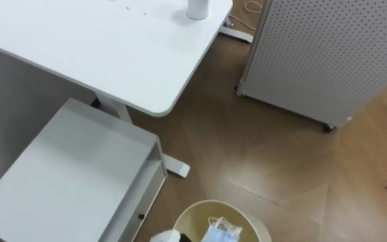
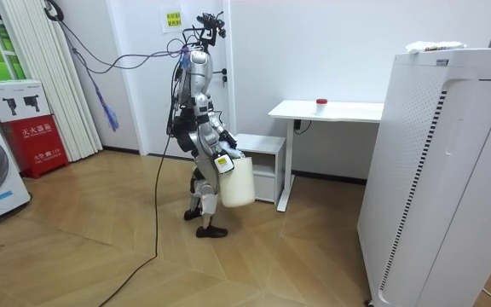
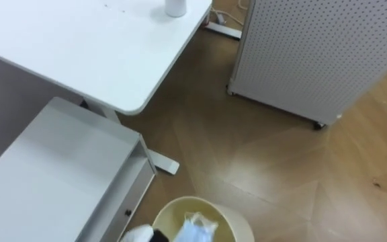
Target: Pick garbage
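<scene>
Robot stands by desk (image 1: 99, 47) & low cabinet (image 1: 72, 175), waste bin (image 1: 210, 204) held off floor w/ face mask (image 1: 220, 232) inside. Left hand (image 1: 163, 236) at bin's near-left rim; grip can't tell.

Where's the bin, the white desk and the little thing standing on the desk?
Bin (image 1: 210, 202): left eye view, far rim.
White desk (image 1: 99, 47): left eye view, its top.
Little white container (image 1: 197, 9): left eye view, its side.

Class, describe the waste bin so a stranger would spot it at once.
Start at the white desk, then drop to the low white cabinet beside it. By the cabinet's near corner is the bin, the one round, pale yellow thing among white, square-edged furniture.
</scene>
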Controlling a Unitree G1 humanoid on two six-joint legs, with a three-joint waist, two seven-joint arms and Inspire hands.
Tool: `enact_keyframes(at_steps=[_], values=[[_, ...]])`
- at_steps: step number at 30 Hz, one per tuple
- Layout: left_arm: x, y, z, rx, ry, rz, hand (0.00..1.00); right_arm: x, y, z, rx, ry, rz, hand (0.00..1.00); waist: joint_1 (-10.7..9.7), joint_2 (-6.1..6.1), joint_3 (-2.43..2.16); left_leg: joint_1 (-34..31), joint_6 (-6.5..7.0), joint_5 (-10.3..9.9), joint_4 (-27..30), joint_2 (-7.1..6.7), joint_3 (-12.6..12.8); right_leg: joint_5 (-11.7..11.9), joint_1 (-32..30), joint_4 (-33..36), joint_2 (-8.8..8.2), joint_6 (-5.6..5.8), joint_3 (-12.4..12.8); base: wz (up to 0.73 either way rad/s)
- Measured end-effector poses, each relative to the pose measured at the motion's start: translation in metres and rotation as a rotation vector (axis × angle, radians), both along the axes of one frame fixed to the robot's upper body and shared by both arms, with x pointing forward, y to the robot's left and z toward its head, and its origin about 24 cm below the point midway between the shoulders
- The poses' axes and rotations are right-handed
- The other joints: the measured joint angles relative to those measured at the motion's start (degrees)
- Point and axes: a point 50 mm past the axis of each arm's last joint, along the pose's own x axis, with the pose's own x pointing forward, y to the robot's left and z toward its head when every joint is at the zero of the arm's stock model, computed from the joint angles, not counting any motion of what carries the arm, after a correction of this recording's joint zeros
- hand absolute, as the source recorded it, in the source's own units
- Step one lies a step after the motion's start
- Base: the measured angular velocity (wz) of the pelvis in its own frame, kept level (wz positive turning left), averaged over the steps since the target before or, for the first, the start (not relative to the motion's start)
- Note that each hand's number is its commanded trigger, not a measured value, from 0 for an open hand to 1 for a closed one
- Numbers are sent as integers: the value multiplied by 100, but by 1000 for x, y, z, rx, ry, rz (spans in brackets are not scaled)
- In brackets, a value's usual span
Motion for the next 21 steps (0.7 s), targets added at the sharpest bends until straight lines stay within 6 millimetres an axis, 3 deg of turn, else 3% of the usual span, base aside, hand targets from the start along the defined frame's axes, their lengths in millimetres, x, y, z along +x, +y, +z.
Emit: enact_keyframes(at_steps=[1, 2, 21], values=[[-2, 1, -2, 0, 19, -5, 50, -1, 1, 0, 1, 3, 8, 100, -1, 0, 0, -1, 2, 6, -5, 4, 1, 26, 9, -35, 0, 1, 0, 0], [-3, 1, -2, 1, 28, -9, 0, -1, 1, -1, 2, 5, 10, 100, -2, -2, 2, -1, 2, 10, -11, 6, 1, 37, 14, -51, -6, 1, 0, 0], [4, -9, 2, -20, 42, -47, 0, 0, 8, -1, 29, 11, 48, 100, -6, -3, 46, -61, 7, 17, -121, -59, -5, 43, -68, -64, -2, 14, 2, 0]])
